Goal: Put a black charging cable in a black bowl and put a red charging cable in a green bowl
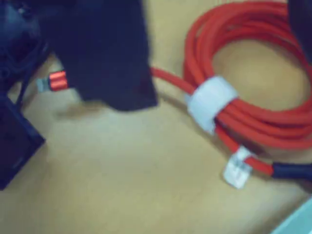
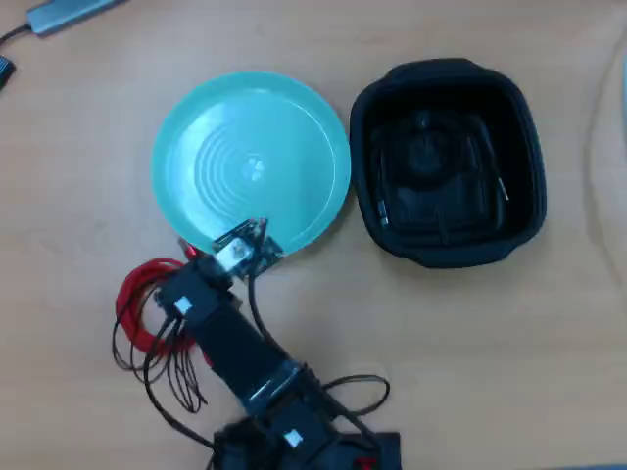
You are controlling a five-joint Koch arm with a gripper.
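Observation:
In the wrist view the red charging cable [image 1: 253,73] lies coiled on the wooden table, bound by a white tie band [image 1: 210,101], with a dark plug [image 1: 292,170] at the right. My gripper [image 1: 217,68] is open low over it: one blurred black jaw is left of the coil, and a dark shape at the top right corner seems to be the other. From overhead the red charging cable [image 2: 135,305] shows left of my arm [image 2: 230,338], just below the green bowl [image 2: 196,127]. The black bowl [image 2: 364,157] stands to the right, with what looks like the black charging cable [image 2: 495,176] inside.
Thin black arm wires [image 2: 171,377] trail over the table beside the red coil. A grey device [image 2: 64,12] lies at the top left edge. In the wrist view a dark block [image 1: 14,141] fills the left side and a red-banded plug tip [image 1: 57,81] lies near it.

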